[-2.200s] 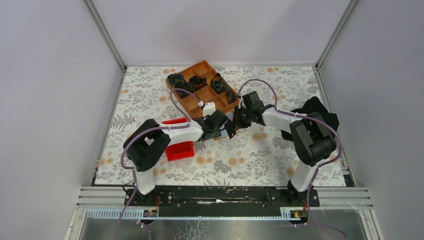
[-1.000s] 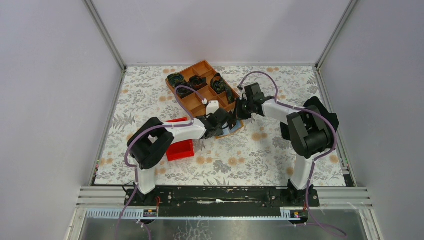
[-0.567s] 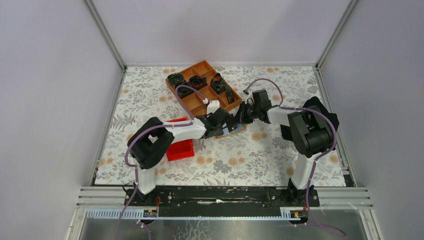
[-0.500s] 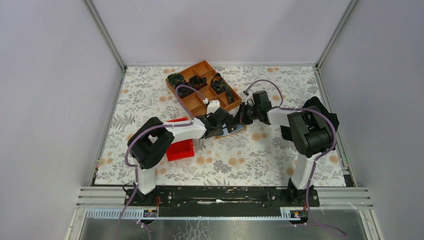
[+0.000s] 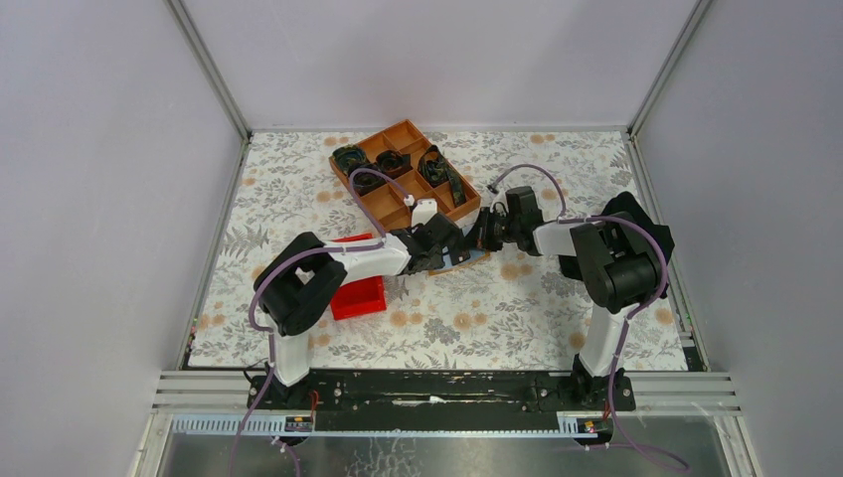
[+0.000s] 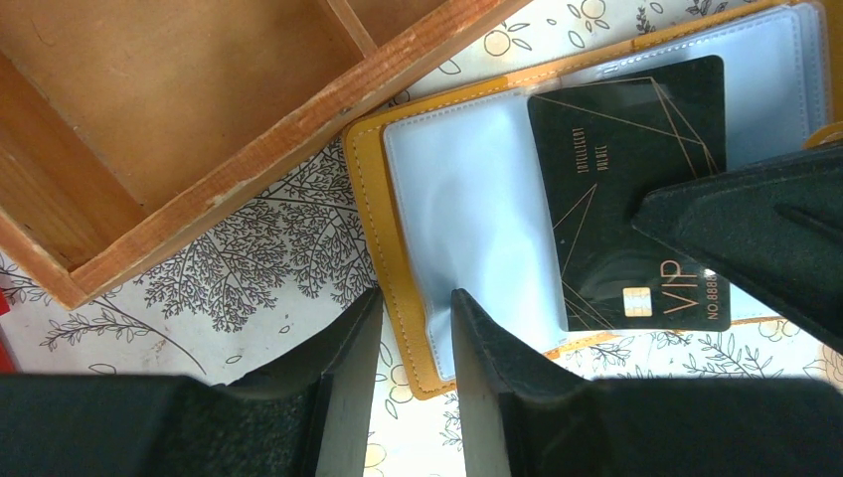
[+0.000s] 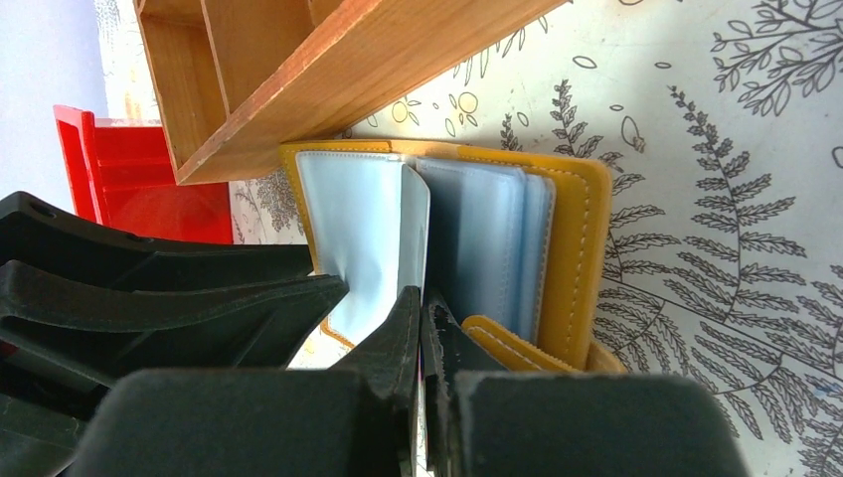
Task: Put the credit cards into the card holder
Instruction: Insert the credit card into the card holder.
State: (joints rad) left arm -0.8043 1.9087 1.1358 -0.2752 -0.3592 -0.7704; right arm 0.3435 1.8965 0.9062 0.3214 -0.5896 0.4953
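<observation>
Black credit card is held in the right end effector, jaws pressed together

**Wallet largely out of sight**

From above, both wrists cover nearly all of the card holder. In the left wrist view, the right gripper hides the middle of the black card's right edge and the end of its printed number. The tray runs off the top edge.

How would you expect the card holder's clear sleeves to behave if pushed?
Probably floppy: one clear sleeve bows up from the card holder instead of lying flat. Likely slick too, given its glossy sheen. Being thin, it should bend easily.
</observation>
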